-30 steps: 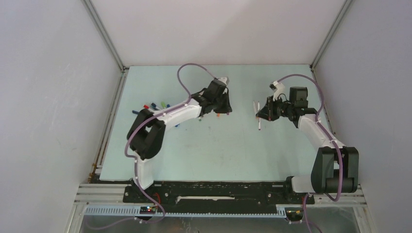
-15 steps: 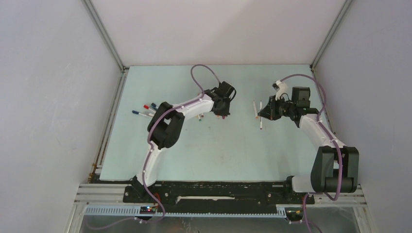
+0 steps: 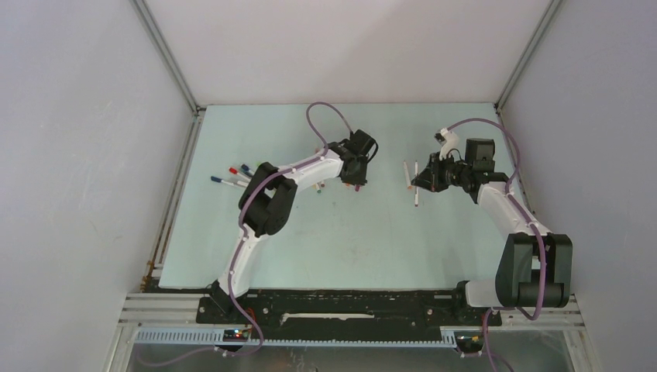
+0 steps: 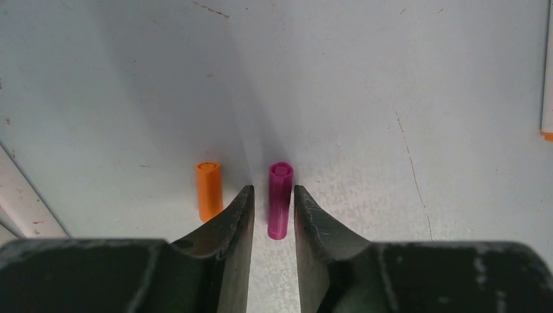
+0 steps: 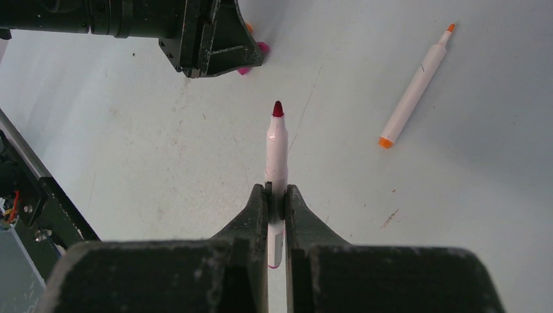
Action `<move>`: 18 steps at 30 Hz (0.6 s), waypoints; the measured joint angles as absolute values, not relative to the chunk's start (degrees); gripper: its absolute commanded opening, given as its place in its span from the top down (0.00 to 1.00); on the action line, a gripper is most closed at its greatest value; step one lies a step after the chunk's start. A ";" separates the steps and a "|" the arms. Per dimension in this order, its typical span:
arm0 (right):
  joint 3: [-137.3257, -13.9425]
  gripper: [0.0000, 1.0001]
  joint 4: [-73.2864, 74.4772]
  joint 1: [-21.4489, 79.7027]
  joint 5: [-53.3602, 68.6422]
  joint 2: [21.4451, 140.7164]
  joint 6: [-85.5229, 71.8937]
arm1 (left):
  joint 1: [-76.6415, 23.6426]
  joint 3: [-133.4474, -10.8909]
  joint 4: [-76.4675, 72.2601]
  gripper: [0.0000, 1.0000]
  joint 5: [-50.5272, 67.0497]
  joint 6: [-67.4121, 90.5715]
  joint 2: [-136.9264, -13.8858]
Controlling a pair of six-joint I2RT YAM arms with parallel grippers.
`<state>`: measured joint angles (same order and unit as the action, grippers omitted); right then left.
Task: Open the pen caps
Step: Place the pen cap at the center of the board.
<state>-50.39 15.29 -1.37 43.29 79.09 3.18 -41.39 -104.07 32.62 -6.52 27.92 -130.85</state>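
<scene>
Left gripper [image 4: 272,190] wider; orange cap [image 4: 209,191] just outside

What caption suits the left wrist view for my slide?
Left gripper open astride a magenta pen cap lying on the table, an orange cap close beside.

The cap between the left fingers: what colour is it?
Magenta; the cap shows best in the left wrist view.

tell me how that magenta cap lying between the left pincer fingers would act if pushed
Probably rolls: the magenta cap is a smooth round cylinder lying on its side on the flat table. Likely very light, being small and seemingly hollow. Looks like stiff plastic, so the left pincer could probably pinch it without bending it.
</scene>
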 measured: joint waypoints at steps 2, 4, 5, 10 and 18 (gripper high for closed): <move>-50.39 1.00 15.29 -1.37 43.29 79.15 3.18 | -41.39 -104.07 32.73 0.67 -6.63 27.92 -130.85; -50.39 1.00 15.29 -1.41 43.29 79.35 3.18 | -41.39 -104.07 32.73 0.65 -6.76 27.92 -130.85; -50.41 1.00 15.29 -1.43 43.27 79.48 3.20 | -41.39 -104.07 32.73 0.64 -6.76 27.92 -130.85; -50.39 1.00 15.29 -1.74 42.94 79.90 3.22 | -41.39 -103.94 32.75 0.60 -6.74 27.94 -130.13; -50.43 0.95 15.14 -2.37 38.65 82.11 3.20 | -41.34 -92.36 27.20 0.54 -6.70 27.46 -113.36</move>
<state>-50.43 15.14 -2.37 38.65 82.11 3.20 -41.34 -92.36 27.20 -6.70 27.46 -113.36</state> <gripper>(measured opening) 0.054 0.438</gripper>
